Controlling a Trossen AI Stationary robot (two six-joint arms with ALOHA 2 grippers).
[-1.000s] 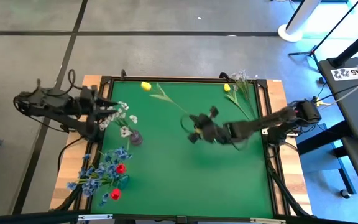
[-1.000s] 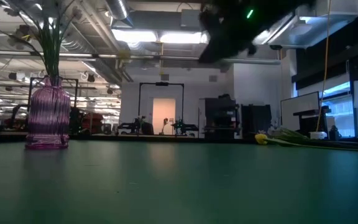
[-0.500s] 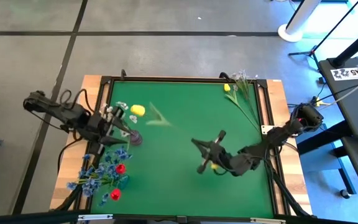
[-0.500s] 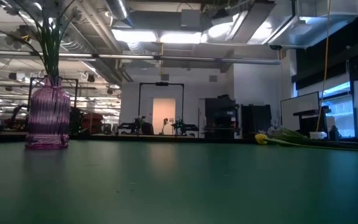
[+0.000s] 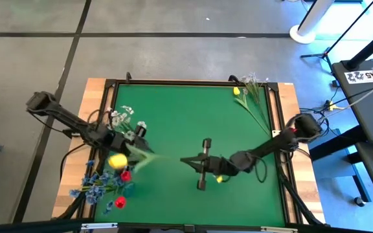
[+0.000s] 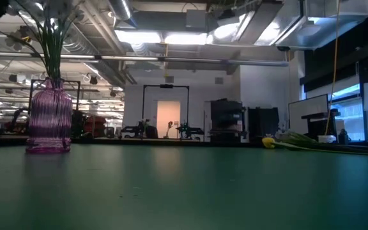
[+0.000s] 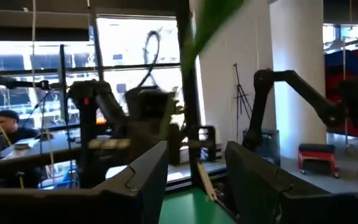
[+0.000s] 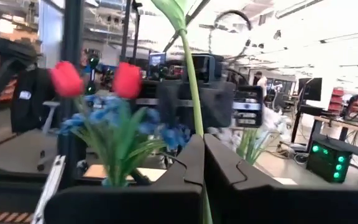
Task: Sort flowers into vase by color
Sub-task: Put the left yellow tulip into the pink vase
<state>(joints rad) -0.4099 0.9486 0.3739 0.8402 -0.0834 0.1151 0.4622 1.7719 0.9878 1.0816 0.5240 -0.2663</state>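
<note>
The green table carries two arms. The right end effector is pressed together on the stem of a yellow tulip; in the right wrist view the green stem rises from between the shut fingers. Since half a second ago it has moved toward 9 o'clock, and the tulip head has swung from beside the purple vase down to just above the red tulips and blue blossoms at the table's 8 o'clock corner. The left end effector has come toward the vase with its fingers spread, gripping nothing. The white blossoms stand in the vase. A second yellow tulip and pale flowers remain at 1 o'clock, unmoved.
</note>
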